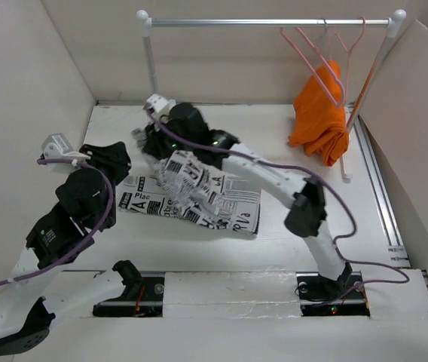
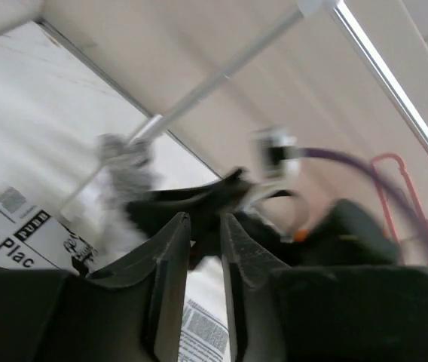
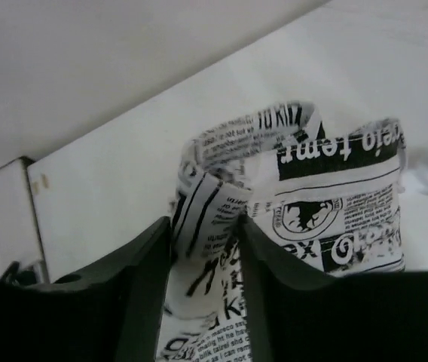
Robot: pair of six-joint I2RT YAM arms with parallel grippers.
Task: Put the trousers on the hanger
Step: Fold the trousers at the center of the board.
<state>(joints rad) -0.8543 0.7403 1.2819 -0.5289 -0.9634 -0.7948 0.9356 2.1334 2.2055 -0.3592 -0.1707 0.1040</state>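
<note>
The trousers (image 1: 221, 204), white with black newspaper print, lie in a heap across the middle of the table. One end is lifted off the table. My right gripper (image 1: 148, 136) is partly open around that raised fold; in the right wrist view (image 3: 205, 222) the printed cloth (image 3: 334, 211) fills the gap between the jaws. My left gripper (image 1: 112, 156) hovers at the trousers' left end, with its jaws a little apart and nothing between them (image 2: 203, 219). The pale pink hanger (image 1: 310, 62) hangs empty on the rail at the back right, far from both grippers.
The rail (image 1: 267, 23) spans the back on white posts (image 1: 150, 68). A redder coral hanger (image 1: 366, 81) beside the pink one carries a plain orange cloth (image 1: 321, 113). Walls close in the left and right sides. The left wrist view is blurred.
</note>
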